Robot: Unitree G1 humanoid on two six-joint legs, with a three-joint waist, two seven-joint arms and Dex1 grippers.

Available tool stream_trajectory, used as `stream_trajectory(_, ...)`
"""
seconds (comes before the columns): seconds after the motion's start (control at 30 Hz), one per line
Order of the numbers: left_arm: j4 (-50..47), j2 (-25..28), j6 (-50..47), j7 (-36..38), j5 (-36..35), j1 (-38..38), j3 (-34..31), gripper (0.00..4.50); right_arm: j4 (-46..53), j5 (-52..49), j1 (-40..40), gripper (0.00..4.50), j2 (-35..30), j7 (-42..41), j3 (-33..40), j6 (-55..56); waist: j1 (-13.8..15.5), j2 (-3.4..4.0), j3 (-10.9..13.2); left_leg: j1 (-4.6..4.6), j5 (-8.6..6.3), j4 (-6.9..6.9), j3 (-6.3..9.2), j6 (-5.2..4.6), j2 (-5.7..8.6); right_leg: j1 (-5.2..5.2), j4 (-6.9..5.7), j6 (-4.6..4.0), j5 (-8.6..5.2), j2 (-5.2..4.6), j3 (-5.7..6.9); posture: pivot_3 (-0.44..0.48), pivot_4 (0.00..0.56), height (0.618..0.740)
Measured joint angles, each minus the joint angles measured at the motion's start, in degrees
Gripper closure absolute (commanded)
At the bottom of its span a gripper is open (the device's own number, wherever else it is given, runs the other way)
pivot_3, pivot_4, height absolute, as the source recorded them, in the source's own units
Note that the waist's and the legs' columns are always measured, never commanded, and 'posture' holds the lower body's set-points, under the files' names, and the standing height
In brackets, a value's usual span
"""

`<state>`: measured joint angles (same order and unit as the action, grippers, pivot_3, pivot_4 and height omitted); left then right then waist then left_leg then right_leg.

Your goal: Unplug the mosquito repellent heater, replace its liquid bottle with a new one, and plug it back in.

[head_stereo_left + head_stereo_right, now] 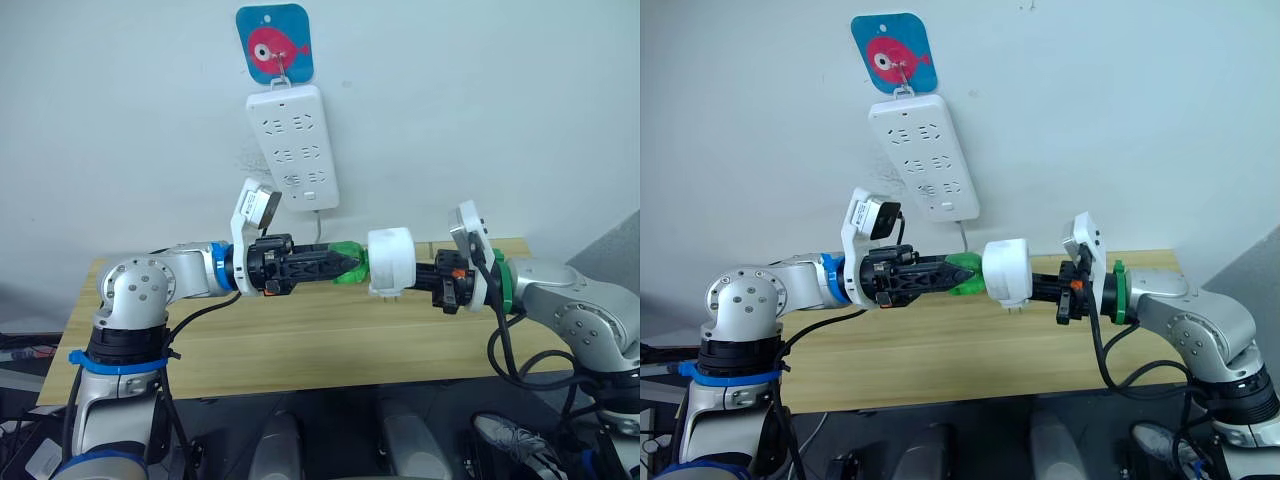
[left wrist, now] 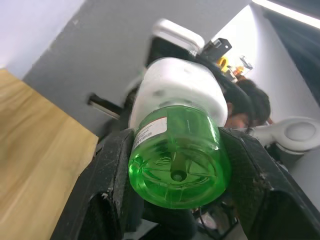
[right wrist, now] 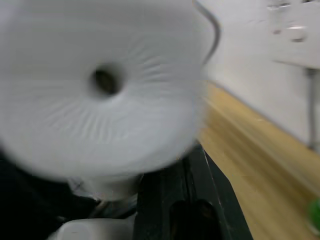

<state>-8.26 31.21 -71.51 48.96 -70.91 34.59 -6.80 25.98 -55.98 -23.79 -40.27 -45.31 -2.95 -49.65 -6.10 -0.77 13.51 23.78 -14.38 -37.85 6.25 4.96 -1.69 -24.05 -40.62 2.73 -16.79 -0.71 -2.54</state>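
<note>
Bottle (image 1: 348,267) clamped in our left jaws, heater (image 1: 391,262) beside our closed right ones below the power strip (image 1: 297,146), we should twist gently, keeping both coaxial.

Above the table (image 1: 300,340), the bottle (image 1: 348,264) sits left of the heater (image 1: 391,262), touching it. The power strip (image 1: 295,145) hangs on the far wall, under a hook plate (image 1: 274,42).

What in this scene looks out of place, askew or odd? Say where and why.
The power strip hangs tilted on the wall. The mosquito repellent heater is unplugged, held in mid-air, as the left claw grips its green bottle. Nothing looks spilled.
</note>
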Motion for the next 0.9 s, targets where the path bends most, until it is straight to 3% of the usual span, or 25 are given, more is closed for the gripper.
stream_trajectory(0.3,0.01,-0.10,5.74,-0.86,7.82,-0.81,2.53,2.20,4.38,-10.49,0.08,4.50,0.25,4.27,4.47,-5.33,-0.02,0.00,0.00,-0.01,0.00,0.00,-0.01,0.00,0.00,0.00,0.00,0.00,0.00,0.00,0.00,-0.159,0.199,0.725)
stream_trajectory(0.53,-1.01,2.33,9.67,4.72,13.60,-2.06,6.89,2.20,2.34,-19.15,-5.34,4.50,2.73,11.83,6.43,-7.32,-0.21,0.00,0.00,-0.01,0.00,0.02,-0.01,-0.01,-0.01,-0.01,-0.01,-0.01,0.00,0.02,0.00,-0.156,0.200,0.725)
stream_trajectory(0.9,-3.88,4.97,9.27,11.59,14.38,-2.80,8.94,2.20,-0.78,-14.93,-7.60,4.50,1.92,10.39,4.82,-8.08,-0.13,0.01,0.01,0.00,-0.01,0.03,-0.01,-0.01,-0.01,-0.02,0.00,-0.01,0.00,0.02,0.00,-0.150,0.201,0.725)
